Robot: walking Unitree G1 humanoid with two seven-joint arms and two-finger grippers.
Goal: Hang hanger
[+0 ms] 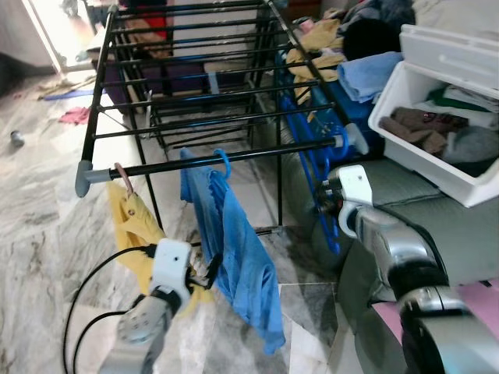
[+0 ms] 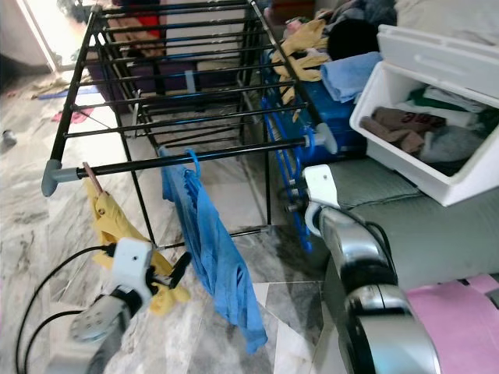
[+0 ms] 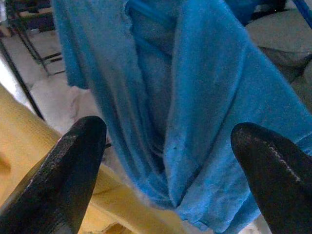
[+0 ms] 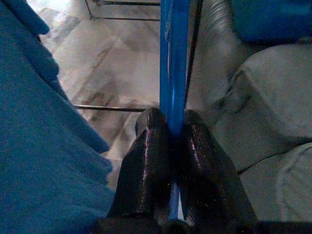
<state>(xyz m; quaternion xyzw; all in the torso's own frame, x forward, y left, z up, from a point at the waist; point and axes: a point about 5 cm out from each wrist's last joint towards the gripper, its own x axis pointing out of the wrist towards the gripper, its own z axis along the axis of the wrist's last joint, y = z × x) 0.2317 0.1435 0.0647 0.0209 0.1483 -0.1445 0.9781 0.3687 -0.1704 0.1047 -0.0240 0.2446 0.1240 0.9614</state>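
Right end effector [image 4: 168, 129]: clamped on blue hanger [image 4: 173, 58]. Left end effector [image 3: 170, 146]: wide open, empty, at blue shirt [image 1: 234, 234]. I'd lift hook squarely over rack rail [image 1: 257, 153].

matt blue cloth shirt [image 1: 234, 249], glossy blue plastic hanger [image 4: 173, 63], black metal rack [image 1: 195, 93], polished marble floor [image 1: 39, 226]

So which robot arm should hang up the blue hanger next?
Probably the right. The right gripper is already shut on the blue hanger, beside the rack's front bar. The left gripper is open, by the blue shirt.
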